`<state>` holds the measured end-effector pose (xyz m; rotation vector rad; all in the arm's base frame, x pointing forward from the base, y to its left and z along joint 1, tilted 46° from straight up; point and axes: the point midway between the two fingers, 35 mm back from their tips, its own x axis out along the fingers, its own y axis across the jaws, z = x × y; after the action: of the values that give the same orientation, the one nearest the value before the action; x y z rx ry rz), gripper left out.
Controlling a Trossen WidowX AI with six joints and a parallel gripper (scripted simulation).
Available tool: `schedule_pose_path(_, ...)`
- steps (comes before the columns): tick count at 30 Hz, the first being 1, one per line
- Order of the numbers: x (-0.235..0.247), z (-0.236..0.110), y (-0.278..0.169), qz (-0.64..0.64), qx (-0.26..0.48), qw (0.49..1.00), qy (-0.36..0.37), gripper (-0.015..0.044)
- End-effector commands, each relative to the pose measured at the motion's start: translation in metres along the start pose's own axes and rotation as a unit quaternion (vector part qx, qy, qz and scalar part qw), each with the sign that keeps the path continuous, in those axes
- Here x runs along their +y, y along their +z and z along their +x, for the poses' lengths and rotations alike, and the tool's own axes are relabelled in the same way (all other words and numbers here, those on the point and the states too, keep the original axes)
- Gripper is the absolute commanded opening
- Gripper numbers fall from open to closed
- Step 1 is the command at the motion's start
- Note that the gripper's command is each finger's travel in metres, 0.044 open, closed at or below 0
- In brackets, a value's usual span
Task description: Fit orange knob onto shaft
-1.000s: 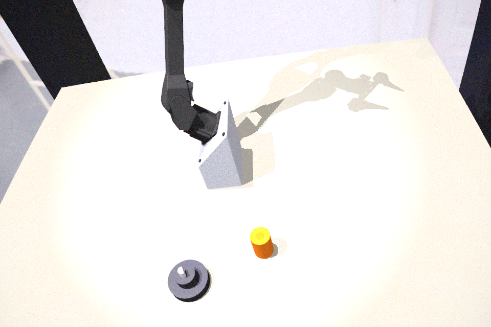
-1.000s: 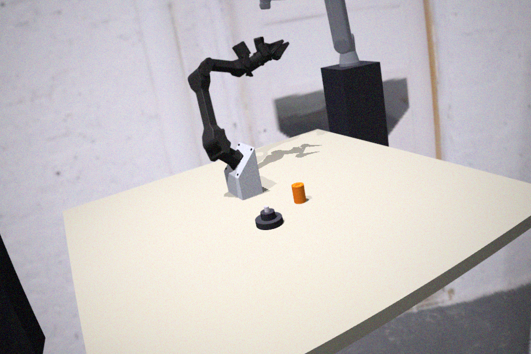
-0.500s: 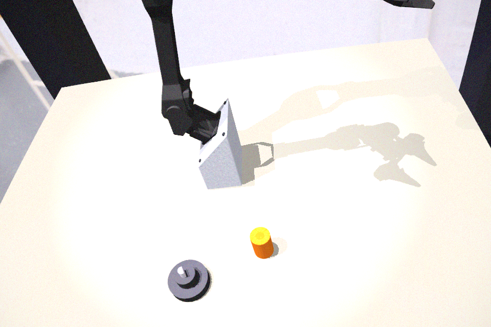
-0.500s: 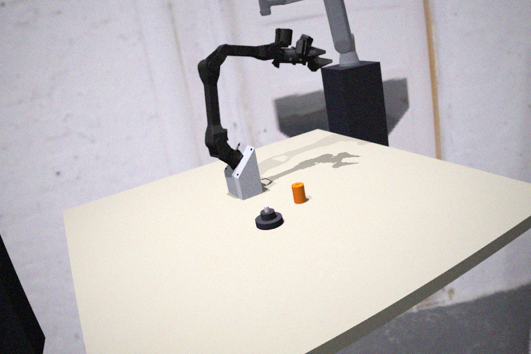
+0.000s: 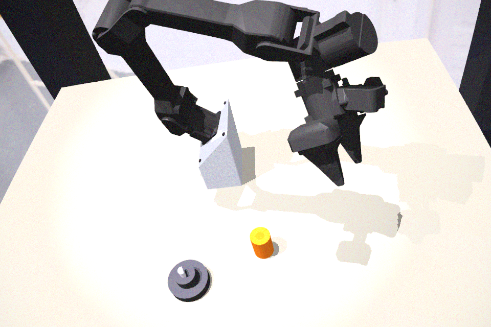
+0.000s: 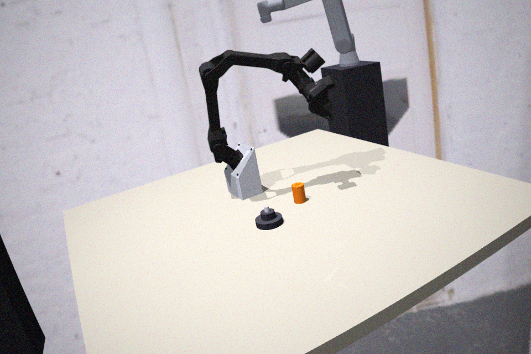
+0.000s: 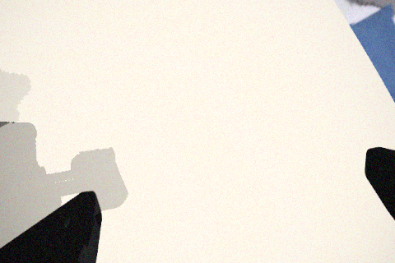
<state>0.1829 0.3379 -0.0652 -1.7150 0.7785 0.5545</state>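
Note:
The orange knob [image 5: 262, 244] [image 6: 298, 193] stands upright on the table; its underside is hidden. The dark round pedestal [image 5: 174, 287] [image 6: 269, 224] stands near it, to its left in the top and exterior views, with the short silver shaft [image 5: 181, 271] [image 6: 266, 208] bare on top. My gripper [image 5: 349, 173] [image 7: 236, 183] is open and empty. It hangs high above the table, well away from the knob and pedestal, and points down at a slant. Neither the knob nor the pedestal shows in the wrist view.
The light table [image 5: 98, 196] [image 6: 171, 264] carries the arm's grey base [image 5: 222, 165] [image 6: 248, 182], close behind the knob and pedestal. The arm's shadow falls beyond the knob. A grey arm [image 6: 336, 15] stands on a black pillar [image 6: 364, 101] beyond the table.

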Motion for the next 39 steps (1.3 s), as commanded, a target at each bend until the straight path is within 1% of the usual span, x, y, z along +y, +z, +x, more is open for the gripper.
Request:
schedule_pose_path(1, -0.015, 0.028, -0.061, -0.012, 0.085, 0.994, 0.066, 0.044)
schedule_pose_path(4, -0.021, 0.042, -0.11, -0.015, 0.147, 0.981, 0.124, 0.044)
schedule_pose_path(8, -0.022, 0.05, -0.175, -0.015, 0.221, 0.952, 0.21, 0.044)
schedule_pose_path(10, -0.021, 0.05, -0.193, -0.014, 0.241, 0.941, 0.238, 0.044)
schedule_pose_path(16, -0.019, 0.053, -0.196, -0.014, 0.244, 0.939, 0.241, 0.044)
schedule_pose_path(19, -0.006, 0.076, -0.208, -0.014, 0.244, 0.939, 0.241, 0.044)
schedule_pose_path(20, -0.004, 0.079, -0.209, -0.014, 0.244, 0.939, 0.241, 0.044)
schedule_pose_path(24, -0.004, 0.08, -0.21, -0.014, 0.244, 0.939, 0.241, 0.044)
schedule_pose_path(27, 0.002, 0.09, -0.215, -0.014, 0.244, 0.939, 0.24, 0.044)
schedule_pose_path(39, 0.008, 0.101, -0.22, -0.012, 0.245, 0.939, 0.24, 0.044)
